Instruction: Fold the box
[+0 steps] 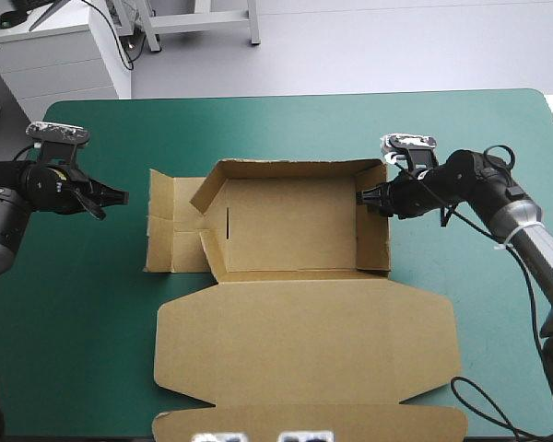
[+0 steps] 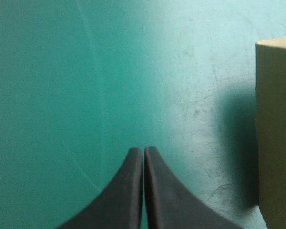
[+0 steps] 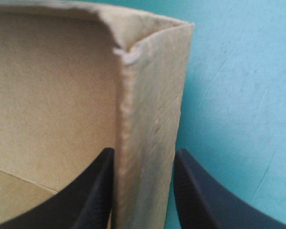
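Here's the brown box [image 1: 295,230] at mid-table: matte, fibrous board, far and right walls raised, the left flap [image 1: 170,221] flat, the broad lid [image 1: 304,341] lying flat toward the near edge. The right gripper [image 3: 144,151] straddles the thick right wall, one black finger inside, one outside. The left gripper [image 2: 143,150], pressed together, hangs beside the box over the scuffed teal-green cover [image 1: 83,331].

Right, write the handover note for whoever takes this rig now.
Left gripper: shut, empty, over the teal-green cover, clear of the box on its left.
Right gripper: partly open, astride the box's right wall.
Done: far wall and right wall are up.
To do: the left side panel lies flat, not yet raised or tucked. The lid lies flat toward the near edge.
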`<state>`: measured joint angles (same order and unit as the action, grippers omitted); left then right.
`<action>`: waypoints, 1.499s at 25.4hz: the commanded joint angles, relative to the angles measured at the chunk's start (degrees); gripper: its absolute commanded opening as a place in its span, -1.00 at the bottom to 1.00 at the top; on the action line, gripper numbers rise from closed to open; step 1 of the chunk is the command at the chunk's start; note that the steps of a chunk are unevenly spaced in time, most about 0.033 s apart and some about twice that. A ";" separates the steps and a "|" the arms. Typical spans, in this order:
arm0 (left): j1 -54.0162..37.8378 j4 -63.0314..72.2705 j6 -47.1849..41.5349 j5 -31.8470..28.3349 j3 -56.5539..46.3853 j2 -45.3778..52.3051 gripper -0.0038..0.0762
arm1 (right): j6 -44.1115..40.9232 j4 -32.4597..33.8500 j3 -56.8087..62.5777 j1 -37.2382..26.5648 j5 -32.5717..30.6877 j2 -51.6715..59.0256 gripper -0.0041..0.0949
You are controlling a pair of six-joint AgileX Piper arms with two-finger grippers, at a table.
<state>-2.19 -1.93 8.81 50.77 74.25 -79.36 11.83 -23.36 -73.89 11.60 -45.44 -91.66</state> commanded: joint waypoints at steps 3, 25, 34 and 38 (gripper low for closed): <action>-0.10 0.06 -0.08 -2.72 1.44 2.03 -0.92 | 2.38 0.44 -7.30 -0.01 1.18 2.75 -0.13; -0.10 0.55 1.11 -1.33 1.44 2.03 -0.92 | -1.86 5.89 -21.43 -0.11 -14.09 -4.48 -0.14; -0.10 0.77 1.11 1.22 1.44 2.03 -0.92 | -1.34 0.94 -21.43 -0.11 -16.62 -16.16 -0.30; -0.10 0.91 1.11 1.45 1.44 2.03 -0.92 | -0.76 2.20 -21.43 -0.11 -19.34 -17.20 -0.94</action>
<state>-2.19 -1.63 9.87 54.10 74.24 -79.36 9.97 -19.70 -93.85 11.47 -62.82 -111.27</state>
